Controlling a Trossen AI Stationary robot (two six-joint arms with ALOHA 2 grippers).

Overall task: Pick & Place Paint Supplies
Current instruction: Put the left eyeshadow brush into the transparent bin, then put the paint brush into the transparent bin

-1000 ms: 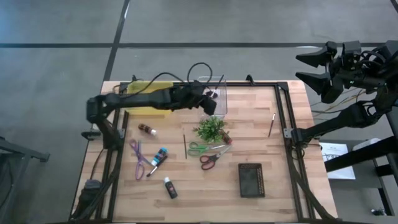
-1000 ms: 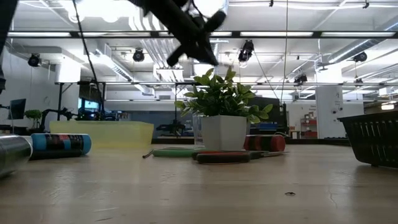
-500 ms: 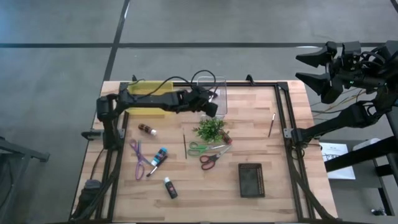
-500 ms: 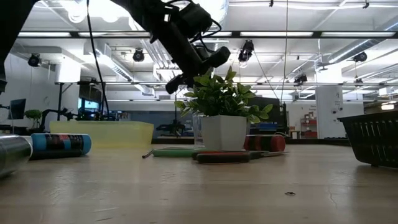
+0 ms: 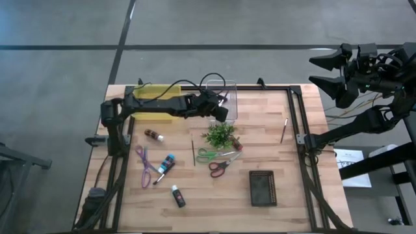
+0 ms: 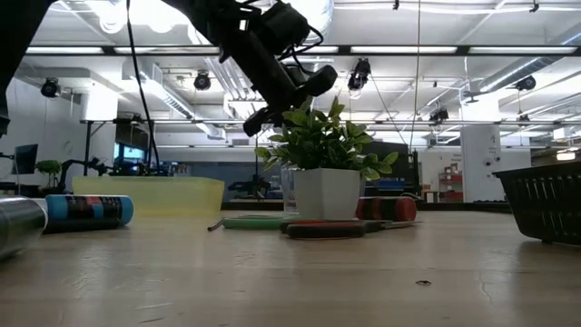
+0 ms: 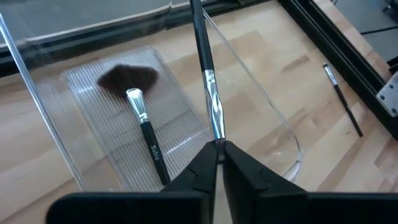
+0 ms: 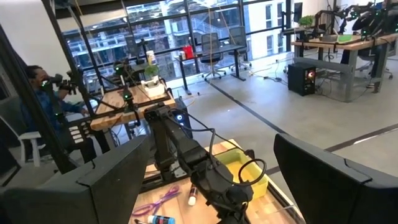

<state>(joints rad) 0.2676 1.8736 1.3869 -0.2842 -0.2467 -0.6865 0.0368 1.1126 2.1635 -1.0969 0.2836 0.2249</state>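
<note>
My left gripper [image 5: 221,112] hangs over the clear container [image 5: 225,97] at the table's far side, shut on a thin dark-handled brush [image 7: 210,93]. A fan brush [image 7: 138,112] lies on the container's floor. On the table lie purple scissors [image 5: 143,166], green scissors [image 5: 208,155], red scissors [image 5: 220,167], a blue tube [image 5: 168,162], a black tube [image 5: 177,195], a brown tube [image 5: 153,134] and two thin brushes [image 5: 194,153] [image 5: 284,130]. My right gripper [image 5: 328,70] waits open, raised beyond the table's far right corner. My left gripper pinches the thin brush at the near end of its silver ferrule [image 7: 217,134], between its two fingertips [image 7: 233,155]. The fingers slant down toward the container, and the brush sticks out forward along them. It is lifted above the container's floor; its handle end runs out of the picture.
A potted green plant [image 5: 220,135] stands just near of the container. A yellow tray [image 5: 155,107] sits under my left arm, and a black mesh basket [image 5: 262,188] stands at the near right. Dark frame rails [image 5: 296,123] run along the table's sides.
My left gripper came down toward the clear container with the thin brush and tipped a little further downward, then held still over it.
</note>
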